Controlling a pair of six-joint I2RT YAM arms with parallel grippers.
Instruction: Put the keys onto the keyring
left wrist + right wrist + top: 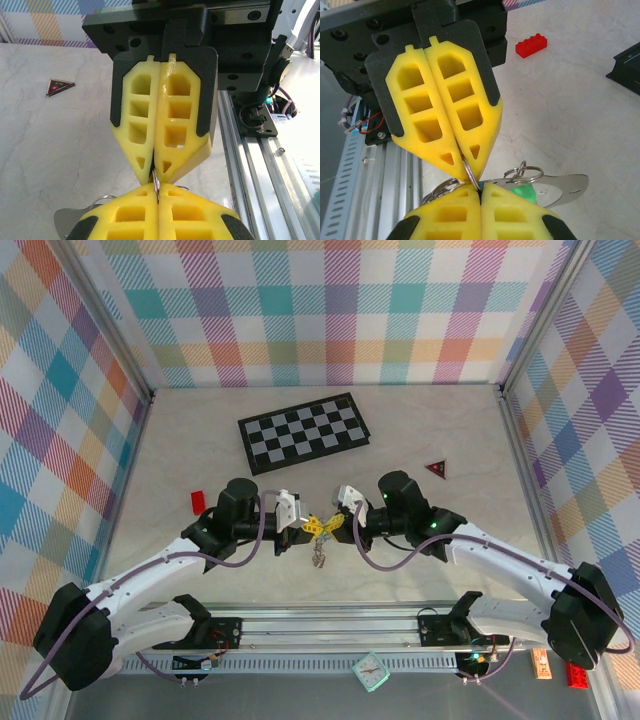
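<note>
My two grippers meet tip to tip above the table's near middle. The left gripper [306,528] [159,196] is shut on the thin silver wire of the keyring [156,179]. The right gripper [334,523] [480,196] is shut on the same keyring [471,175], a finger's width away. A bunch of silver keys [318,556] dangles below the pinch. In the right wrist view, a green key head [522,192] sits just behind my right fingers, under small split rings [524,174] and a flat silver blade [566,187]. The blue key is hidden.
A black-and-white chessboard [303,432] lies at the back centre. A dark red triangle [436,468] [60,86] rests to the right and a small red block [198,502] [531,45] to the left. The metal rail [330,625] runs along the near edge.
</note>
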